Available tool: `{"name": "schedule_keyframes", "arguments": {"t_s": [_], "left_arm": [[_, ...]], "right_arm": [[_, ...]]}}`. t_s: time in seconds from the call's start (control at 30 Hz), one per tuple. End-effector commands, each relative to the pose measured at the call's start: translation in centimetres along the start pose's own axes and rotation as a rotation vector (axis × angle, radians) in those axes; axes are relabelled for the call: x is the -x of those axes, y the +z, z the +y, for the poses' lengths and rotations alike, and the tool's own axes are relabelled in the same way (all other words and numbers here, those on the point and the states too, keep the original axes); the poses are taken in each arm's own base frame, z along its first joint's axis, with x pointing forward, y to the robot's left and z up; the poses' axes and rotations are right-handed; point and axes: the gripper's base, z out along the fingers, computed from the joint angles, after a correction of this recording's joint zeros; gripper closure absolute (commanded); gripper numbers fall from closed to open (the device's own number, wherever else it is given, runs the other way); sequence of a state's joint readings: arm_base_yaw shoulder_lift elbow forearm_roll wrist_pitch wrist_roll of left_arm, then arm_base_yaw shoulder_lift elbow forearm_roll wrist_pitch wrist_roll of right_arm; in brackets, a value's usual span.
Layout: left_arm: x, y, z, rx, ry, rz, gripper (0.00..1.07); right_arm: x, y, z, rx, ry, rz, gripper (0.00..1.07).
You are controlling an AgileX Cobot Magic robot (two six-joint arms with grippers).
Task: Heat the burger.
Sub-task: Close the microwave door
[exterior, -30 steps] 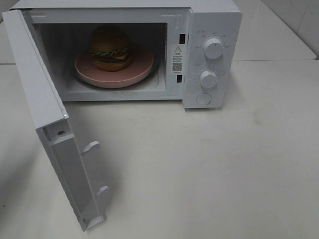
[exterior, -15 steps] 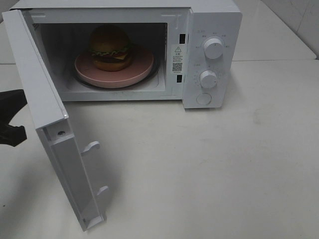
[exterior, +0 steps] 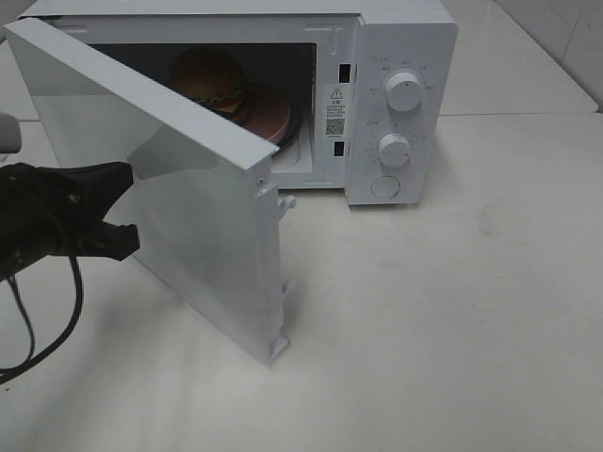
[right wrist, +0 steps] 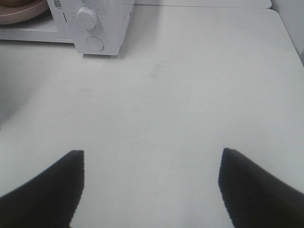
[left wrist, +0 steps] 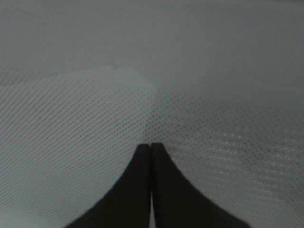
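While the white microwave's door stands half shut, the burger sits inside on a pink plate, at eleven o'clock from above.

The left gripper, at nine o'clock, is pinched closed on nothing, its tips at the door's dotted mesh face. The right gripper gapes wide and empty over the pale tabletop. The burger's glossy dome and frilled green layer suggest a soft, light stack that would likely slide apart if squeezed, so the smooth round plate's rim looks the safer hold.
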State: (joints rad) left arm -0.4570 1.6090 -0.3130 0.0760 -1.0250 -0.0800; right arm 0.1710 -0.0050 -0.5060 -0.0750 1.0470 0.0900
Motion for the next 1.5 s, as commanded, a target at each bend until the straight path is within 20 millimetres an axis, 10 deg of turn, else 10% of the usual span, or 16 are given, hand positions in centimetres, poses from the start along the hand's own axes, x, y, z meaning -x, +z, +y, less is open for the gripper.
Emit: {"name": "schedule_keyframes", "arguments": {"t_s": [0.03,1.5], "left_arm": [[0.6,1.1,-0.5,0.007,-0.016,-0.018,1.07],[5.9,15.0,-3.9,0.293,-0.015,0.044,1.07]], "right_arm": [[-0.1,-0.4,0.0,-0.004,-0.002,-0.038,0.32],[-0.1,-0.4,0.0,-0.008,0.003,-0.038,0.32]]}}
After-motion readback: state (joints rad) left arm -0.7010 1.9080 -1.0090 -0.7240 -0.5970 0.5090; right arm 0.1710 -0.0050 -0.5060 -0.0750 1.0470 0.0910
